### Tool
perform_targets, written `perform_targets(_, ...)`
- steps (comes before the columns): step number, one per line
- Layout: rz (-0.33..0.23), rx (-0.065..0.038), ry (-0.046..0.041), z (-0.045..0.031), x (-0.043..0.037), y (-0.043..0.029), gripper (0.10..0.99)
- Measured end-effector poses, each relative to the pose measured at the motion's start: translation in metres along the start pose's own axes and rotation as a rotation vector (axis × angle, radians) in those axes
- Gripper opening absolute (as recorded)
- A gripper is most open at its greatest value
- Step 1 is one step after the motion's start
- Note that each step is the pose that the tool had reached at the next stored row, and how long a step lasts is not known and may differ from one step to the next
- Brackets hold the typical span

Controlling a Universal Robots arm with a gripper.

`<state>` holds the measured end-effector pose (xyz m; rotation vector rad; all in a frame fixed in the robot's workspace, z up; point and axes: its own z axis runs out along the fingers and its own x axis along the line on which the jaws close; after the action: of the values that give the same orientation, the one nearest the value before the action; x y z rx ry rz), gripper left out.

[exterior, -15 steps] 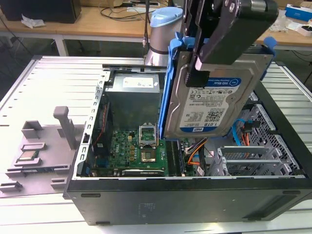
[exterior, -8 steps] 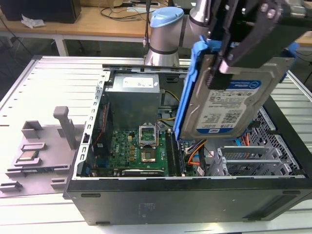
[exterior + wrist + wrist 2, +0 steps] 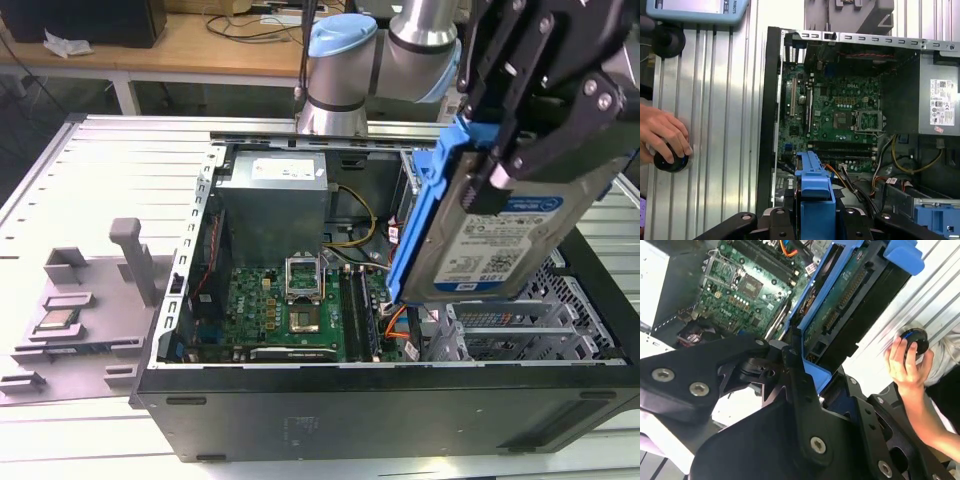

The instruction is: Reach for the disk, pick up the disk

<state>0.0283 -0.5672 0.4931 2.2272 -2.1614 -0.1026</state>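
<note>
The disk (image 3: 495, 240) hangs tilted above the open computer case, its blue-and-white label facing the exterior view and a blue bracket (image 3: 420, 215) along its edge. My gripper (image 3: 505, 165) is shut on its upper end from above. In the second wrist view the disk's green circuit-board side (image 3: 842, 297) runs away from the gripper (image 3: 807, 362), framed by the blue bracket. In the first wrist view the bracket's edge (image 3: 815, 187) stands up between the black fingers (image 3: 747, 220).
Below lie the motherboard (image 3: 290, 305), the power supply (image 3: 275, 200) and silver drive cages (image 3: 510, 335) in the case. A grey fixture with a small chip (image 3: 60, 322) sits at the exterior view's left. A person's hand (image 3: 662, 135) rests on a black knob beside the case.
</note>
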Motion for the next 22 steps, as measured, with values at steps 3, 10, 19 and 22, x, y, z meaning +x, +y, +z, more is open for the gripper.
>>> perform_targets(3, 0.001, -0.002, -0.0001, 0.0057, 0.0005, -0.01, 0.365)
perform_targets(10, 0.003, -0.007, -0.0004, 0.0229, 0.0019, -0.0451, 0.365)
perform_targets(19, 0.004, -0.015, -0.0007, 0.0323, 0.0025, -0.0804, 0.365)
perform_targets(22, 0.004, -0.015, -0.0006, 0.0325, 0.0025, -0.0817, 0.365)
